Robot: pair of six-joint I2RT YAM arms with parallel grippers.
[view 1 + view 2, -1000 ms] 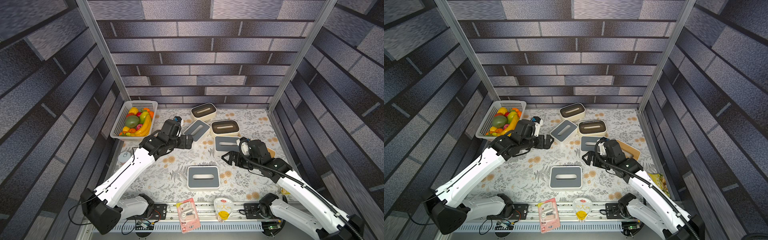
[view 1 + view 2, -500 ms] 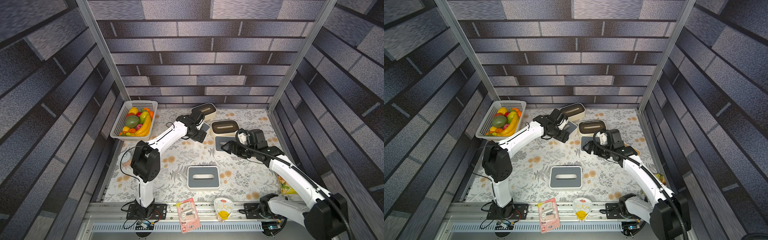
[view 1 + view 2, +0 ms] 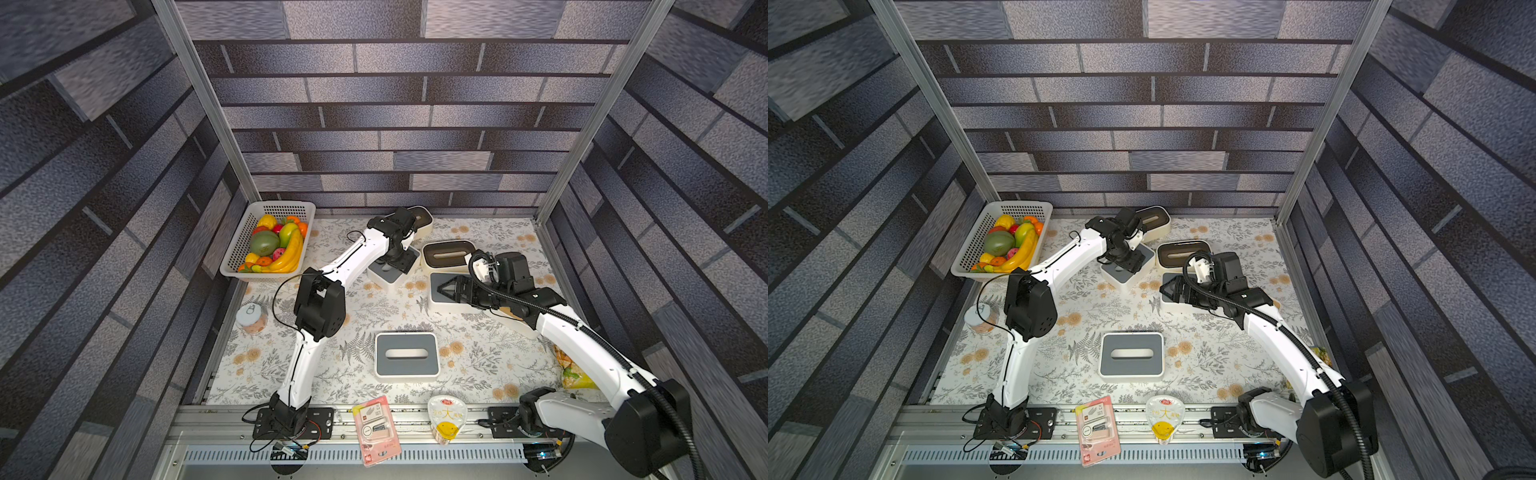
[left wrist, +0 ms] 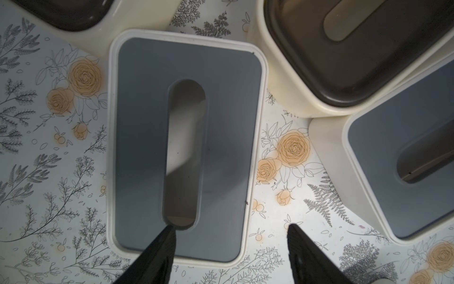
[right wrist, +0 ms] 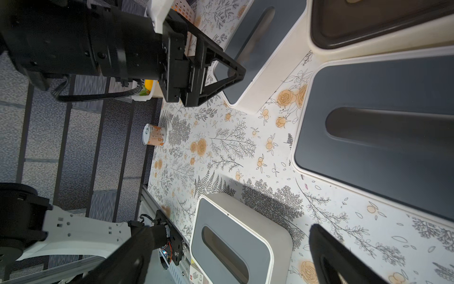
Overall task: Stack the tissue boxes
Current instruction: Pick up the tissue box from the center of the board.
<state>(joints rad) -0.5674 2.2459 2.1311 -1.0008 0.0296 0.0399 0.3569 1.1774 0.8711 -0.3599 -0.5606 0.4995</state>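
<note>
Nearest, the front grey box [image 3: 406,356] lies flat and alone on the flowered bench [image 3: 374,307], with free space around it. I judge it a good base for the stack. Behind it the right pincer [image 3: 448,289] hovers by the right grey box [image 5: 368,159], its jaws wide apart. The right wrist view shows nothing between them. Farther, the left pincer [image 4: 231,227] is low over the left grey box [image 4: 186,137]. Only the left wrist view tells how: one finger [image 4: 159,250] is at the slot's end and the other is outside the long wall, not touching. So it is apart, probably to pinch that wall. In both top views the wrist hides this. The brown-lidded boxes [image 3: 448,254] stand farthest, and nothing is stacked yet.
</note>
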